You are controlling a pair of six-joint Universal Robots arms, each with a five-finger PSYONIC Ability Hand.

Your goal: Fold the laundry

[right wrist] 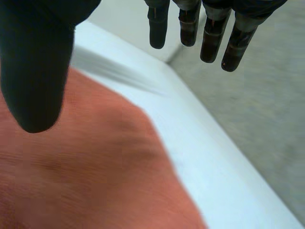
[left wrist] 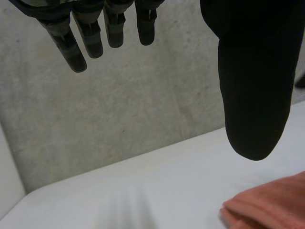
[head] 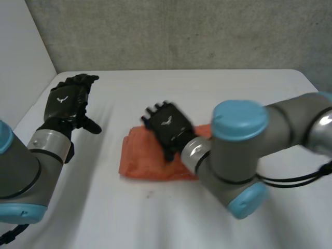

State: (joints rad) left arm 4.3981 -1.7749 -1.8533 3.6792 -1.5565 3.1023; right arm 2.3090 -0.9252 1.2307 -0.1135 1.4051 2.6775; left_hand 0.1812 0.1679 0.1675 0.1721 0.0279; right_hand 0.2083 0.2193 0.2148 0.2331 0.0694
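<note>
We log the orange cloth (head: 140, 155) lying folded into a compact rectangle on the white table (head: 233, 88). Our right hand (head: 167, 124) is directly over the cloth, fingers straight and thumb apart, gripping nothing. The palm does not touch the cloth. We judge it is there to flatten or check the fold. Our left hand (head: 67, 101) is raised well to the left of the cloth, likewise wide and empty, probably kept clear of the fold. Folding looks nearly finished.

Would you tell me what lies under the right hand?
An orange cloth, lying on the white table, is under the open right hand; the arm covers its right end.
</note>
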